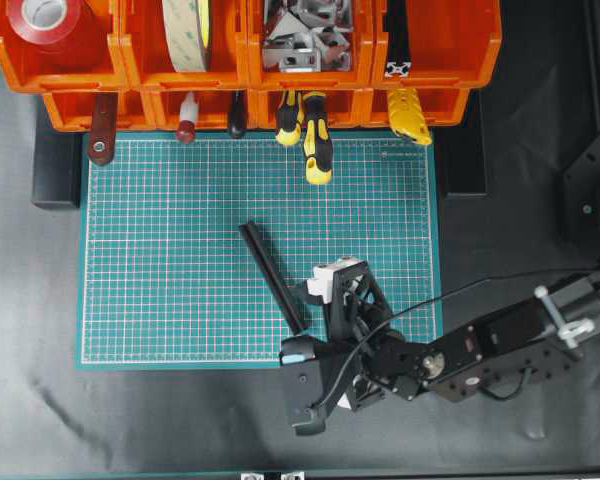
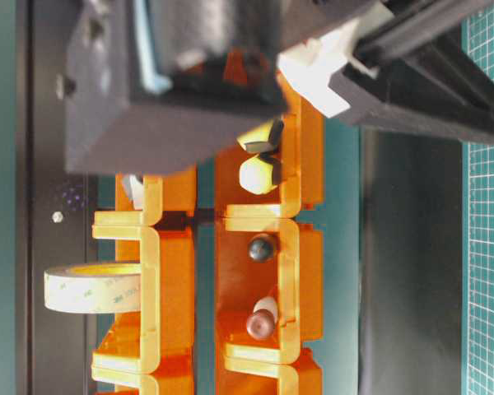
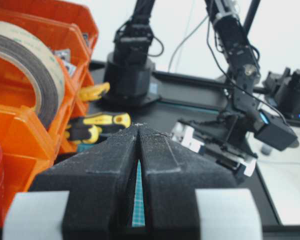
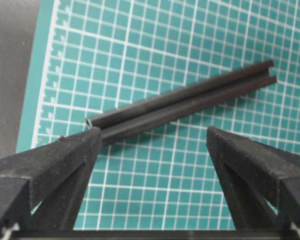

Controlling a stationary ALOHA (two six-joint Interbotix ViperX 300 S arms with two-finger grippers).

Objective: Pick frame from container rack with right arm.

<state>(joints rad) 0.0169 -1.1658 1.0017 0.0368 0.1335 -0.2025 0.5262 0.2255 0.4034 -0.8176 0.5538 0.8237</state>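
I see the frame [image 4: 182, 104] lying flat on the green cutting mat [image 1: 160, 260], well clear of the container rack [image 1: 240, 60], its near end beside one finger of my right gripper [image 4: 152, 137], jaws spread wide and holding nothing, while the left gripper [image 3: 139, 131] is closed.

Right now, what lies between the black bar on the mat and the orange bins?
Bare green mat between frame and container rack, except yellow-handled tools overhanging it, in the overhead view.
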